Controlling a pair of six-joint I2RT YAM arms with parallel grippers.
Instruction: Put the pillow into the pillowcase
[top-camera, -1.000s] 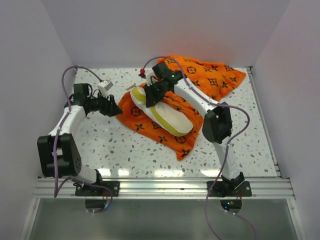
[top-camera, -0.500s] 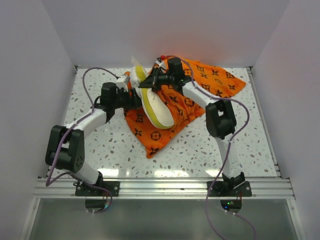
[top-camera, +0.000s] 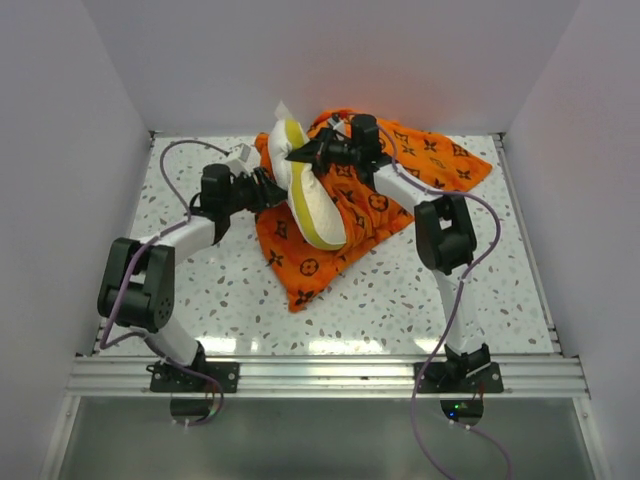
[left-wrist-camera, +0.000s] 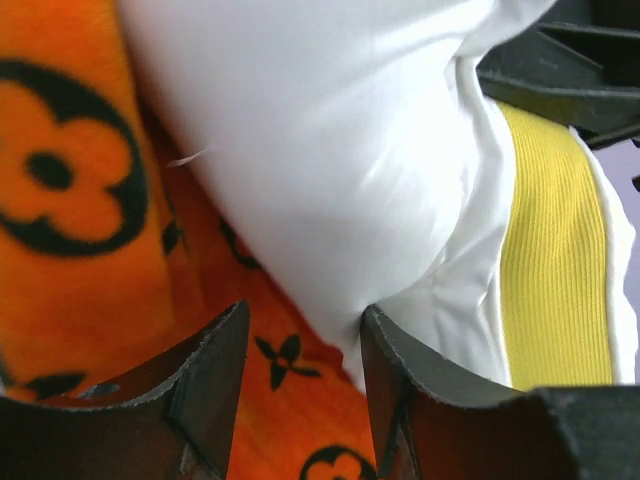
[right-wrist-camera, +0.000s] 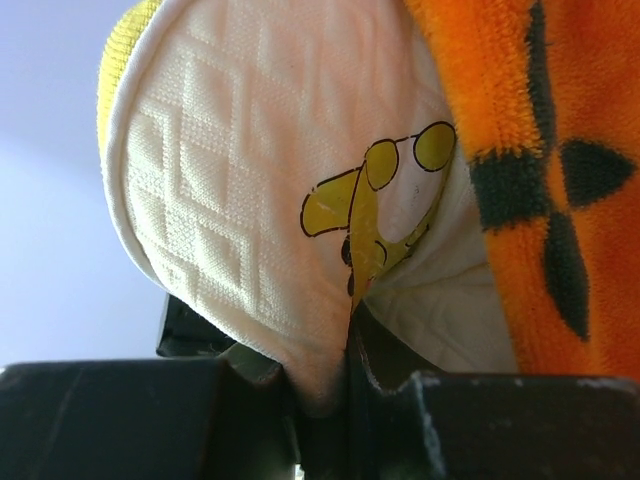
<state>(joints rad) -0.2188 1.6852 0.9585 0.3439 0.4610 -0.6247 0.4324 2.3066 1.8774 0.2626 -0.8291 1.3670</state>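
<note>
One grips, one gapes: your right gripper (right-wrist-camera: 350, 350) pinches the pillow (top-camera: 310, 200), your left gripper (left-wrist-camera: 305, 320) stands open at the pillowcase (top-camera: 310, 265).

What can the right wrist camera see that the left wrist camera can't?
Only the right wrist view shows the pillow's quilted diamond side with a yellow cartoon print. Its edge is pinched in the right gripper, with a pale wall behind. Only the left wrist view shows the pillow's smooth white side and the left gripper, its fingers apart with orange cloth showing in the gap. Both show the pillow's yellow band and the orange pillowcase with dark flower marks beside it.
</note>
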